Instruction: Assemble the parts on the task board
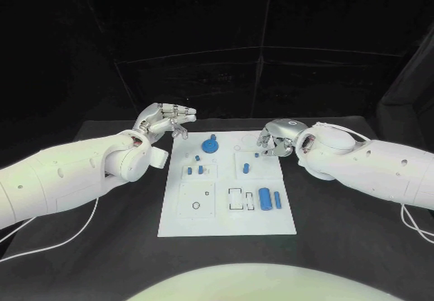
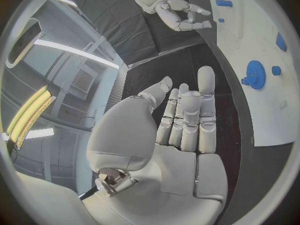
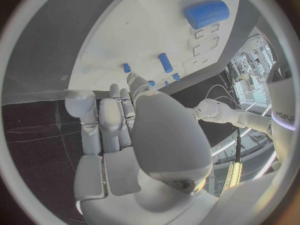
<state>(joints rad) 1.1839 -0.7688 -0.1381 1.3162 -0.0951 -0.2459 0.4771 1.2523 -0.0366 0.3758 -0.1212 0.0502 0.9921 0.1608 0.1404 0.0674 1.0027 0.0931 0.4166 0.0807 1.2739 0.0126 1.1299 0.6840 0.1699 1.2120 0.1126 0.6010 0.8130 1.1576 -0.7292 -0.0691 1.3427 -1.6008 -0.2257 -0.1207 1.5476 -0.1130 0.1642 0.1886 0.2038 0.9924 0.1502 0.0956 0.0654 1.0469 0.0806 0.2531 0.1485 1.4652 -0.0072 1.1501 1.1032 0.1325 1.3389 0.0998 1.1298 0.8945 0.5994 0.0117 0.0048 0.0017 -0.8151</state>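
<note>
The white task board (image 1: 226,216) lies in the middle of the black table. On it are a blue gear (image 1: 210,146), a few small blue pieces (image 1: 196,168), a blue peg (image 1: 247,167), a thick blue cylinder (image 1: 265,198) and a slim blue pin (image 1: 278,200). My left hand (image 1: 167,119) hovers off the board's back left corner, fingers loosely extended and holding nothing; its palm (image 2: 181,130) faces the gear (image 2: 255,75). My right hand (image 1: 276,141) hangs over the board's back right part, fingers pointing down, nothing in them. The right wrist view shows its fingers (image 3: 115,122) near one of the small blue pieces.
Rectangular sockets (image 1: 237,199) and a small ring (image 1: 196,205) mark the board's near half. Black table (image 1: 344,226) surrounds the board on all sides. A white cable (image 1: 63,235) trails under my left arm.
</note>
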